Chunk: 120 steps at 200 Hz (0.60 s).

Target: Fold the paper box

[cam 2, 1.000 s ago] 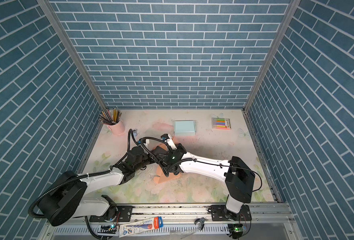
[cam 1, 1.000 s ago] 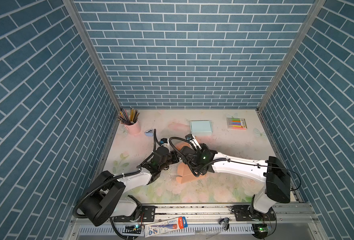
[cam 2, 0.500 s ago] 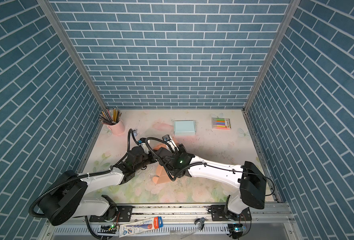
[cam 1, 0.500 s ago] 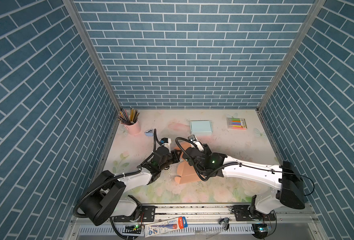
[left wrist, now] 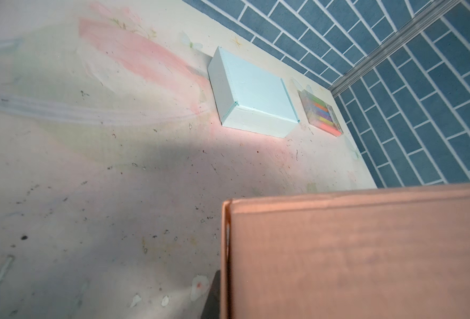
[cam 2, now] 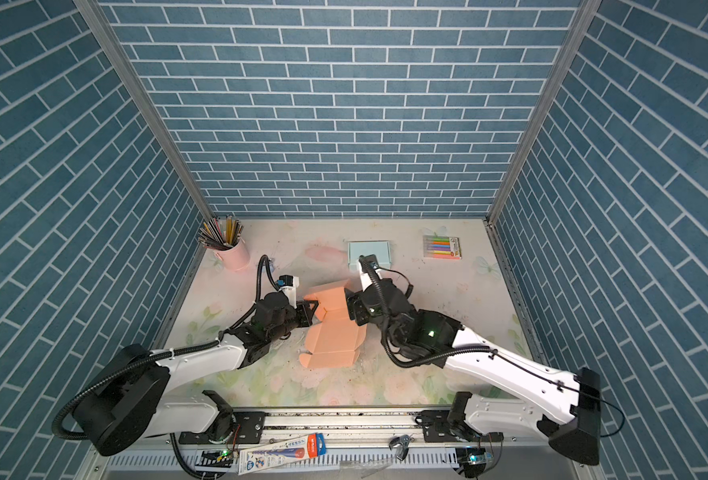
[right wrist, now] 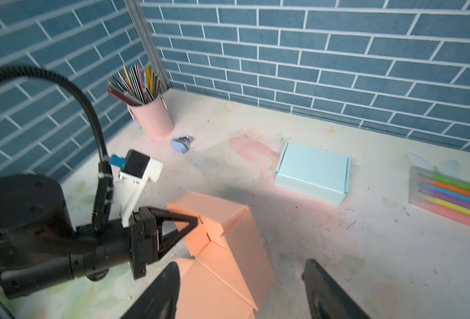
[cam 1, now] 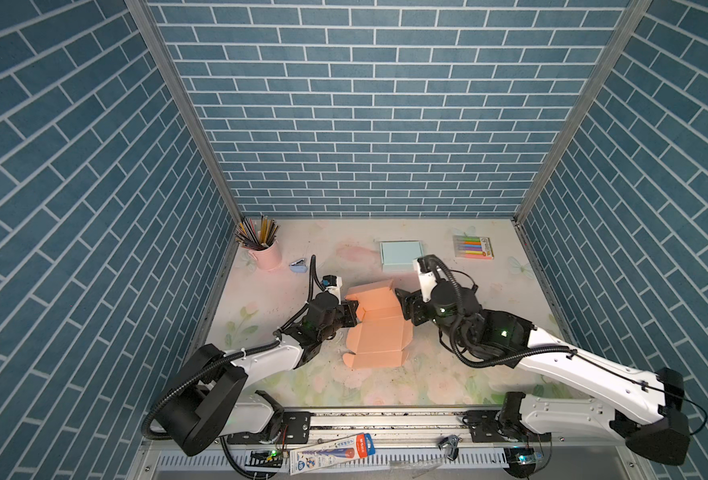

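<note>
The orange paper box [cam 1: 375,332] lies partly folded mid-table in both top views, its far part raised [cam 2: 329,299]. My left gripper [cam 1: 354,318] is at its left side, shut on a raised side flap. In the right wrist view that gripper [right wrist: 192,225] pinches the flap of the box [right wrist: 228,248]. The left wrist view is about a quarter filled by an orange panel [left wrist: 352,254], and one dark finger [left wrist: 211,298] shows beside its edge. My right gripper [cam 1: 402,309] is at the box's right side, open. Its fingers [right wrist: 162,290] stand wide apart, with nothing between them.
A pink cup of pencils [cam 1: 262,249] stands at the back left with a small blue object [cam 1: 299,266] beside it. A closed light blue box [cam 1: 400,252] and a pack of coloured markers [cam 1: 472,247] lie at the back. Brick-patterned walls enclose three sides.
My right gripper has opened and drawn back to the right, off the orange box. The left gripper has kept its hold and its place.
</note>
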Each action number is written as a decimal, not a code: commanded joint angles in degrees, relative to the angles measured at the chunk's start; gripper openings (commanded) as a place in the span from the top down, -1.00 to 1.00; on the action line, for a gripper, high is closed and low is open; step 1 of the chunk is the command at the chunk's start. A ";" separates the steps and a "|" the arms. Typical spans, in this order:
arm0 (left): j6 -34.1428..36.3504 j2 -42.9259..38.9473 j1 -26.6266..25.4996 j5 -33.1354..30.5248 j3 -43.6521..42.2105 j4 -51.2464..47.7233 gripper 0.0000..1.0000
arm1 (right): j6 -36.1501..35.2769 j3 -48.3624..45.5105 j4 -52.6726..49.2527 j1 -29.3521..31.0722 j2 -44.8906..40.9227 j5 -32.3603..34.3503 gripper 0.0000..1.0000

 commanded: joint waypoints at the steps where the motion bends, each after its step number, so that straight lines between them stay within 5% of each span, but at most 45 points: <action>1: 8.40 -1.82 -1.19 -4.50 1.38 -0.86 0.94 | 2.89 -3.80 6.25 -6.05 -1.69 -16.24 -0.44; 67: 25.80 -4.23 -7.93 -9.59 -1.78 4.63 0.92 | 4.90 -7.84 15.37 -15.15 3.71 -32.86 -0.41; 120: 30.13 -0.97 -10.37 -10.93 -2.95 7.96 0.90 | 6.99 -11.37 21.56 -17.21 10.91 -40.07 -0.38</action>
